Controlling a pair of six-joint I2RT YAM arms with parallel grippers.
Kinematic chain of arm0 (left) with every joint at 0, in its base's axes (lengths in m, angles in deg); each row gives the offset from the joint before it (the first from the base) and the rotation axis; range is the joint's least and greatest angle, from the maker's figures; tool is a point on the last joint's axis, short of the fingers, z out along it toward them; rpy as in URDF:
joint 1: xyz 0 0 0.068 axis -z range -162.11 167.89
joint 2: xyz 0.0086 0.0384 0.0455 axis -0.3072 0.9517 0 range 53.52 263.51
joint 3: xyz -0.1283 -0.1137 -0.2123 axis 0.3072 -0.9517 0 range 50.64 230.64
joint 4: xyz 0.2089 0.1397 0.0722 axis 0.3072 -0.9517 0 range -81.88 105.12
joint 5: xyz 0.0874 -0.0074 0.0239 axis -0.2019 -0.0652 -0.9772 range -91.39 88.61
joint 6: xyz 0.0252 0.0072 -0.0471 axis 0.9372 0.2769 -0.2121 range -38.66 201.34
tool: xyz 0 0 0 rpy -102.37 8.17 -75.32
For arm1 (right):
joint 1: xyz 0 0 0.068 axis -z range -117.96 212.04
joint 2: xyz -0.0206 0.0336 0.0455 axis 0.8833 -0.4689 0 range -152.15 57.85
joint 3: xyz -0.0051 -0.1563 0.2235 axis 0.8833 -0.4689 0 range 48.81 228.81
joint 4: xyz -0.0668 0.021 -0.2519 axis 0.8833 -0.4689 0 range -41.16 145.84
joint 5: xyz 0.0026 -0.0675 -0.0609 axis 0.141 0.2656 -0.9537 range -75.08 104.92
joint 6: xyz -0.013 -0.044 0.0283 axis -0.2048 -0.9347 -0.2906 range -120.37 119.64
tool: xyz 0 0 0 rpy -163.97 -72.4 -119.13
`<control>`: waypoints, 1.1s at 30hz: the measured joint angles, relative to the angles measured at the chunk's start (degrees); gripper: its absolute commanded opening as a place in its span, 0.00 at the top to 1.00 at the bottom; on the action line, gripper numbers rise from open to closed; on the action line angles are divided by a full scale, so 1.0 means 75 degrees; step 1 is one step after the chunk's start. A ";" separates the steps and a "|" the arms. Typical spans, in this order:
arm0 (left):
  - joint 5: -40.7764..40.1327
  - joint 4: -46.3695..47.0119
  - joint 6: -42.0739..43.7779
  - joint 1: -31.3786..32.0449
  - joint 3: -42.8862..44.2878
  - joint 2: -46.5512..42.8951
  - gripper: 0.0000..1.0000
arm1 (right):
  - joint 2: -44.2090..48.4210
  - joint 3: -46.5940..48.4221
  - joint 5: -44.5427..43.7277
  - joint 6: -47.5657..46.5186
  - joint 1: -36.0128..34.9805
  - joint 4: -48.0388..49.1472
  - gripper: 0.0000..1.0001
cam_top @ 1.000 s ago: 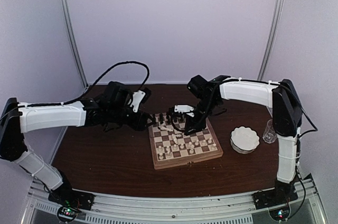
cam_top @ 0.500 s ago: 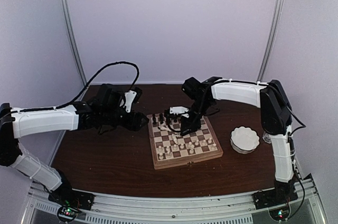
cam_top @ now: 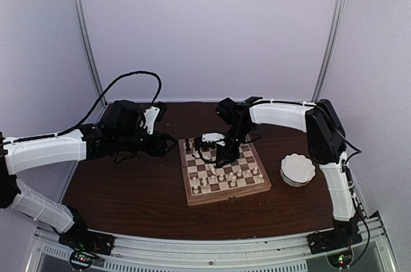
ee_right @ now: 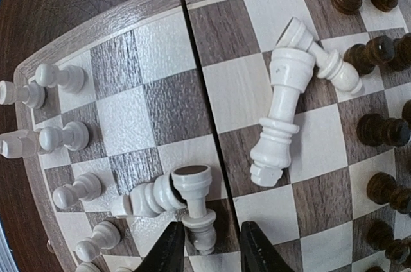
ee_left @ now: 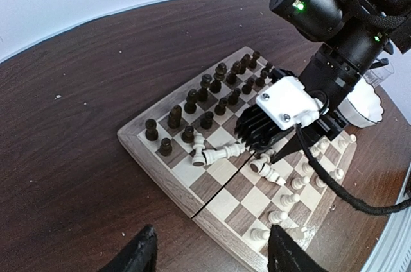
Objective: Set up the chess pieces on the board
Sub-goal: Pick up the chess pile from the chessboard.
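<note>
Top ext. cam is fixed high behind the arm bases, tilted down & fwd; the whole table (cam_top: 128, 198) and board (cam_top: 226, 185) are taken in from afar. Left wrist cam is held left of the board, angled down & rightward at mid range. Right wrist cam is pointed nearly straight down, v. close. The board's toppled white pieces (ee_right: 282, 108) are shared by both wrist views.

Soft even light, faint shadows.
</note>
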 measured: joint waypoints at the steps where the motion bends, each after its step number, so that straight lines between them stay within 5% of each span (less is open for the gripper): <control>1: 0.0000 0.0000 -0.0009 0.0000 -0.0017 -0.0038 0.42 | -0.0029 0.0044 -0.0006 -0.0017 -0.0012 -0.0003 0.73; 8: 0.0047 0.0026 -0.0073 0.0000 -0.0058 -0.0073 0.43 | -0.0099 0.0149 -0.0055 -0.0160 -0.0117 -0.0035 0.88; 21: 0.0283 0.0507 -0.1072 0.0000 0.0026 0.0933 0.43 | 0.0970 -0.0469 -0.0189 -0.0050 -0.0087 -0.0023 0.90; 33: 0.1626 0.2602 -0.2162 0.0000 0.0114 0.1821 0.42 | 0.2267 -0.0484 -0.0134 0.0641 -0.0029 0.0268 0.91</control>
